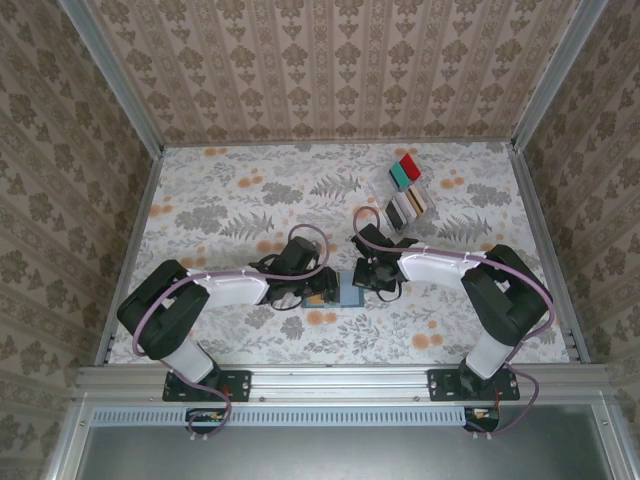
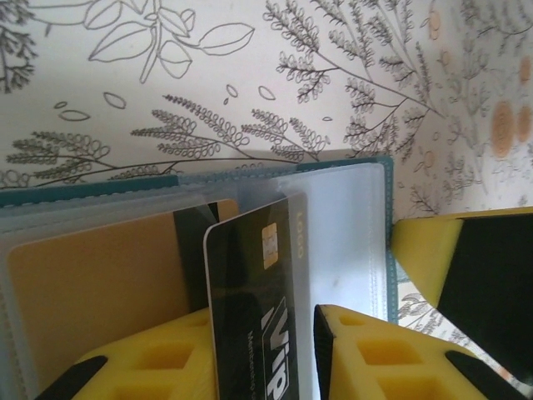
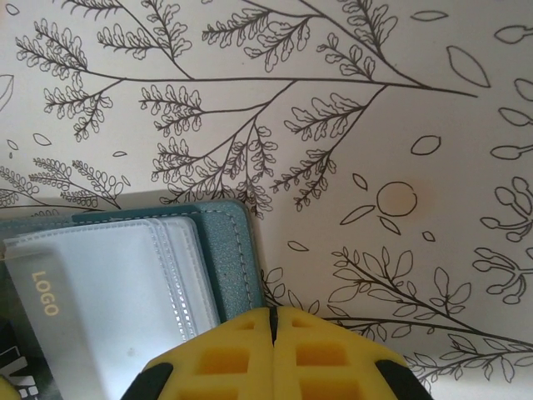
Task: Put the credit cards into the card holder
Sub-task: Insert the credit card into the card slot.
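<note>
Floral cloth covers the table (image 1: pixel 220 200), walled in by patterned wallpaper. Midway between the table's left and right edges, nearer the near edge, lies the card holder (image 1: pixel 348 290), open, with clear sleeves facing up. A tan card (image 2: pixel 92 292) sits in one sleeve. The dark card (image 2: pixel 250 308) leans with its top end at the next sleeve. It stands between the left gripper (image 2: pixel 262 321) jaws, which are apart, with a gap showing on the right-hand side. The right gripper (image 3: pixel 275 321) has its jaws pressed together at the holder's teal edge. A clear tray (image 1: pixel 405 195) holding more cards stands toward the far right corner.
</note>
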{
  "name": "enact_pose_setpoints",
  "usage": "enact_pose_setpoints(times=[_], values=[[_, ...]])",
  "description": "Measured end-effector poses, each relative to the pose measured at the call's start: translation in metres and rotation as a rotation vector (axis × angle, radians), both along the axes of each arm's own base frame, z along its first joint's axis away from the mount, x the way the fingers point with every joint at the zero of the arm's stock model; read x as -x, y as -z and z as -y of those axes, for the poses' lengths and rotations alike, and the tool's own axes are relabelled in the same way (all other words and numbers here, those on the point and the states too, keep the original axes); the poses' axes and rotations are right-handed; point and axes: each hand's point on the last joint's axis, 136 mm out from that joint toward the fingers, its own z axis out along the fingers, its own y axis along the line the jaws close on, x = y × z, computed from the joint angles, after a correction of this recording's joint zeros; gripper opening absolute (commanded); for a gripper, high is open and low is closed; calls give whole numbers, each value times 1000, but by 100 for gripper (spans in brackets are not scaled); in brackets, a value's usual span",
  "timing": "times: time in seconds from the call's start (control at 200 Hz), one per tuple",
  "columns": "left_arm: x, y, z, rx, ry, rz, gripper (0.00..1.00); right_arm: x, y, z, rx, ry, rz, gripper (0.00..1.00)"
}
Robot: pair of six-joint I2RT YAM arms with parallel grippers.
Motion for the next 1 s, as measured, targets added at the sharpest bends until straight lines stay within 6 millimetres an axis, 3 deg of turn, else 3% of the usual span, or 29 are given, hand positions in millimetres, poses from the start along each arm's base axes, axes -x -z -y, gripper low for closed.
enact_pose_setpoints(times=[0.215,0.555,0.995], values=[[1,1,-4,-57,10,4,42,-2,-1,-3,-18,7,6,4],[3,2,-9,-105,18,1,38,-1,-1,-7,-32,0,10,4],[-1,4,1,-117,30,-13,38,-1,0,-7,-36,2,9,3]])
